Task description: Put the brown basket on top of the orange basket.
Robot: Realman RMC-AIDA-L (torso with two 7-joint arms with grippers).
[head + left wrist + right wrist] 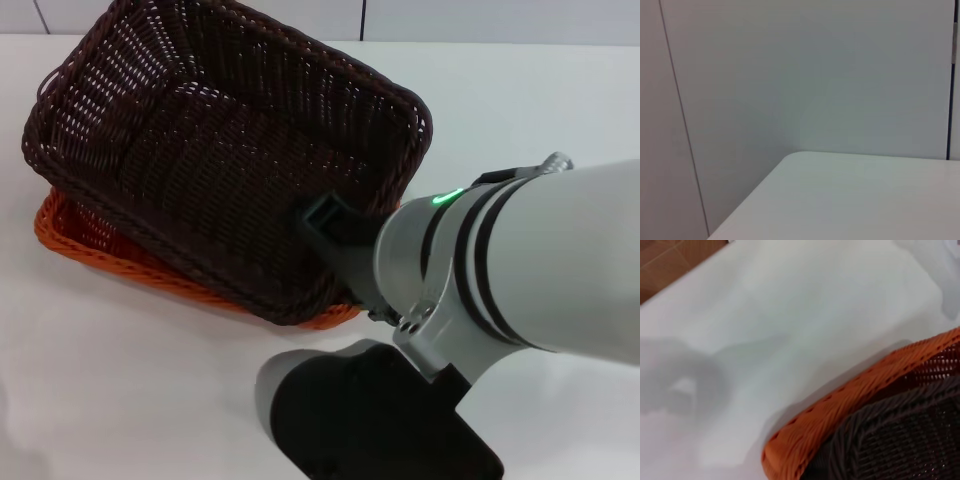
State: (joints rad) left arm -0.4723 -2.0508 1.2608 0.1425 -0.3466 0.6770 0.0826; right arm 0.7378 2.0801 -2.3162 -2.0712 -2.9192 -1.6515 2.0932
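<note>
The brown basket (pixel 200 140) sits in the orange basket (pixel 80 240), askew and tilted, so orange rim shows along its left and near sides. My right gripper (pixel 335 240) is at the brown basket's near right rim, shut on it, with one dark finger (pixel 320 222) inside the rim; the other finger is hidden. In the right wrist view a corner of the orange basket (pixel 840 410) shows with the brown basket (pixel 900 440) inside it. My left gripper does not show in any view.
The baskets stand on a white table (pixel 120 380). My right arm (pixel 520 260) covers the near right part of the table. The left wrist view shows only a rounded table corner (pixel 850 200) and a grey wall (pixel 815 75).
</note>
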